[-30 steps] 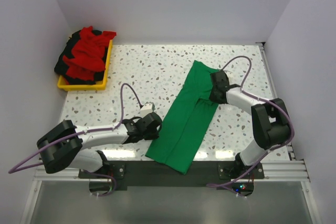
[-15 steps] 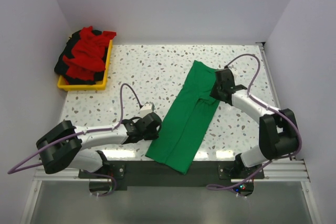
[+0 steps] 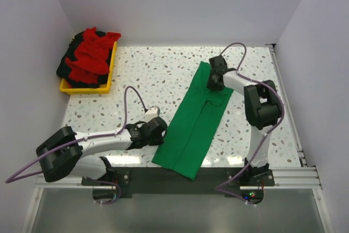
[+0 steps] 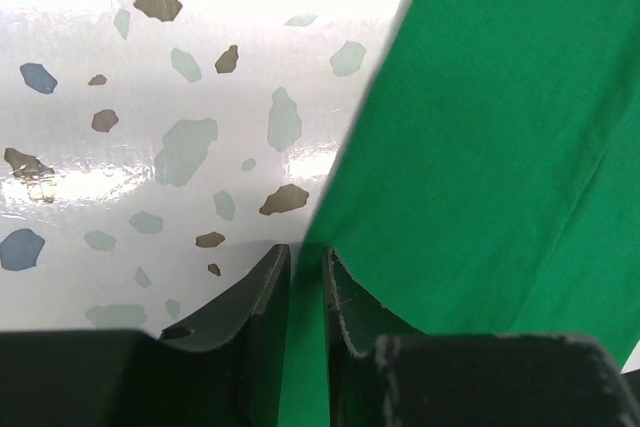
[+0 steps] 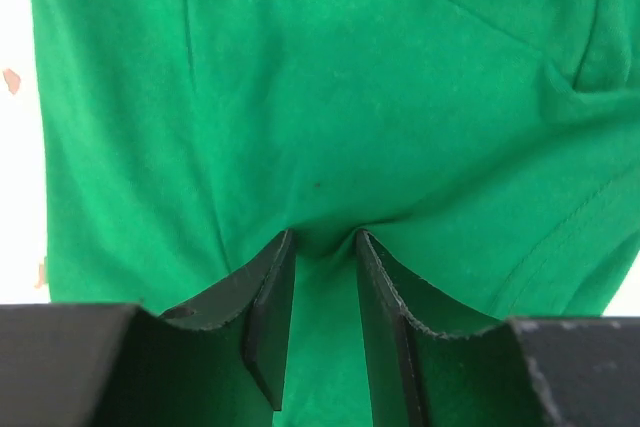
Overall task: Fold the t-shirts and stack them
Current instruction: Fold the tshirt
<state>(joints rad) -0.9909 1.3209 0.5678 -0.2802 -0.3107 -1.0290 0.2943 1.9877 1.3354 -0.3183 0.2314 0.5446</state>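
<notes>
A bright green t-shirt point(image 3: 193, 126) lies folded into a long strip, running diagonally from the table's near edge toward the far right. My left gripper point(image 3: 162, 130) sits at its left edge, low down. In the left wrist view that gripper point(image 4: 305, 252) is slightly open at the edge of the green t-shirt point(image 4: 480, 127). My right gripper point(image 3: 214, 83) rests on the strip's far end. In the right wrist view it point(image 5: 325, 237) stands open, its tips pressing into the green t-shirt point(image 5: 330, 97). A red t-shirt point(image 3: 90, 53) and a dark t-shirt point(image 3: 66, 68) are heaped at the far left.
A shallow yellow tray point(image 3: 87, 89) holds the red and dark heap in the far left corner. White walls close in the speckled table point(image 3: 147, 75) on the left, back and right. A metal rail point(image 3: 174, 181) runs along the near edge.
My right gripper has moved from the strip's right side up to its far end, its jaws opening wider on the way. The left gripper has stayed put.
</notes>
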